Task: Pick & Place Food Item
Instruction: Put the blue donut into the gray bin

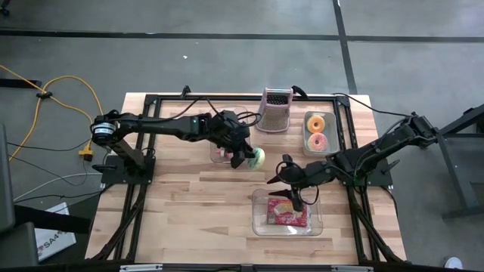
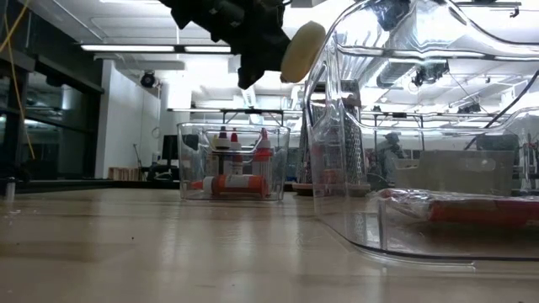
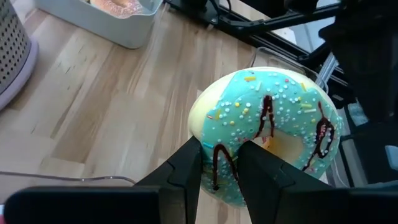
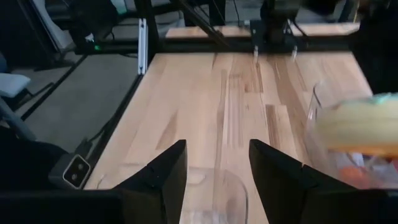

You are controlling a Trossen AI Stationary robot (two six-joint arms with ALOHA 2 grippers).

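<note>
A teal-frosted donut (image 3: 273, 124) with sprinkles and dark drizzle hangs above the middle of the table, and my left gripper (image 3: 221, 168) is shut on it. The high view shows this donut (image 1: 259, 157) just right of the left gripper (image 1: 246, 156), and the low view shows it (image 2: 301, 50) high above the tabletop. My right gripper (image 4: 217, 168) is open with nothing between its fingers. It hovers (image 1: 291, 190) over the far rim of a clear container (image 1: 287, 215) that holds a red packaged item (image 1: 287, 217). My left gripper pinches the part of the donut's ring (image 3: 221, 163) nearest the wrist between its two fingers (image 3: 186, 171). The fingers slant down from the table's left side. The donut is lifted clear of the table and tilted on edge, its frosted face toward the wrist camera.
A white tray (image 1: 305, 134) with two donuts stands at the far right, and a metal grater (image 1: 276, 109) stands left of it. A small clear bin (image 2: 234, 160) with bottles sits under the left gripper. Bare wood lies at the near left.
</note>
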